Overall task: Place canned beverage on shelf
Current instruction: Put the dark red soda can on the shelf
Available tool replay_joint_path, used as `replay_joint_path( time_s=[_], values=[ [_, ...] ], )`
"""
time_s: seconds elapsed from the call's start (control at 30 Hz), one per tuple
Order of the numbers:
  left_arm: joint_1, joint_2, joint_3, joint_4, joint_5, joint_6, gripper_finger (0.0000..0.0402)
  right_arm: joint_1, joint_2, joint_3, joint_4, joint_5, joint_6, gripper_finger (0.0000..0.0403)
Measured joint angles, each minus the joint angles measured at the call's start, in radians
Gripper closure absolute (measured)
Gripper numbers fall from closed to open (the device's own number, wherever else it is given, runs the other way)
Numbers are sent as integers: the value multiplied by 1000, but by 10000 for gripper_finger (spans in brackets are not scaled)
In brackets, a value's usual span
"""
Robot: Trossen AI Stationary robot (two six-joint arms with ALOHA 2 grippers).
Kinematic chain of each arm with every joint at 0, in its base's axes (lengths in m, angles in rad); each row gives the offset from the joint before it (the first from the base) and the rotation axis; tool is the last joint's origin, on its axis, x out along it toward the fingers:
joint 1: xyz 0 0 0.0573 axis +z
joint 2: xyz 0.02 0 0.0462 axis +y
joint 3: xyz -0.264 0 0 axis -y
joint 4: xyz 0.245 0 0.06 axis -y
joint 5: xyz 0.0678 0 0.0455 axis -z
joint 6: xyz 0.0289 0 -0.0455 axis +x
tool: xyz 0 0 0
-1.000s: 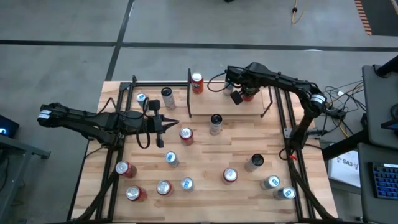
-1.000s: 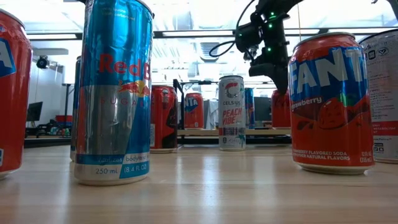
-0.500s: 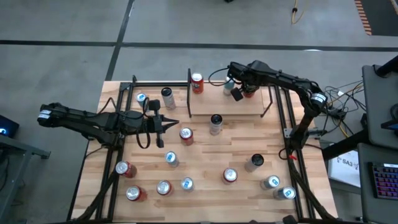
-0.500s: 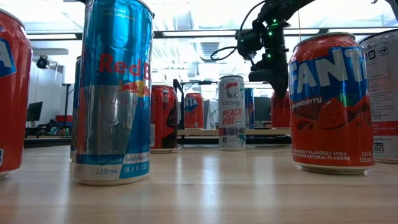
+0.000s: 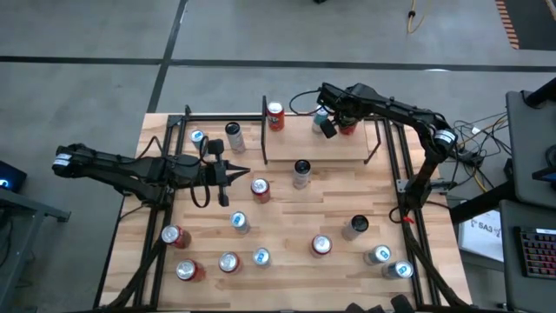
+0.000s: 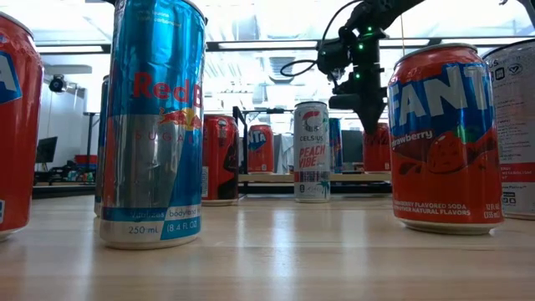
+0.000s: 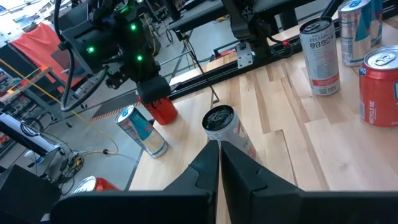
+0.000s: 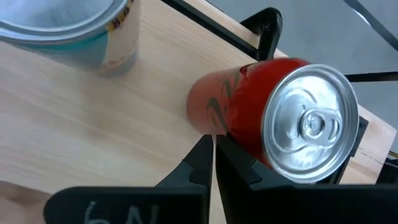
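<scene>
The shelf (image 5: 317, 143) sits at the table's far edge, a light board with thin black side rails; on it stand a red can (image 5: 348, 128) and a pale blue-topped can (image 5: 320, 120), the red one at its far right end and the pale one near the middle of its far edge, close together and partly covered from above by the right arm; a third can, red with a white top (image 5: 275, 115), stands at the shelf's far left corner — whether on the board or just off it cannot be told. The right gripper (image 5: 329, 129) hovers over the shelf just beside the red can (image 8: 273, 127), its fingers pressed together and holding nothing; in the right wrist view only part of the pale can (image 8: 74, 31) shows, cut off at the frame edge. The left gripper (image 5: 240, 171) waits over the table's left half, fingers (image 7: 214, 165) likewise pressed together and empty, pointing toward a dark-topped can (image 5: 301, 171) that stands on the table (image 5: 287, 217) just in front of the shelf. Off the shelf, thirteen cans stand on the table in the high view — two at the far left, two mid-table, nine toward the near edge; their labels cannot be read from above.
</scene>
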Motion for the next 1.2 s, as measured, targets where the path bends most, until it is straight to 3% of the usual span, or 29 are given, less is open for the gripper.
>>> replay_joint_path(
  time_s=[1.2],
  values=[
    [0,0,0,-2,0,0,402,-96,0,-3,75,11,-79,394]
  ],
)
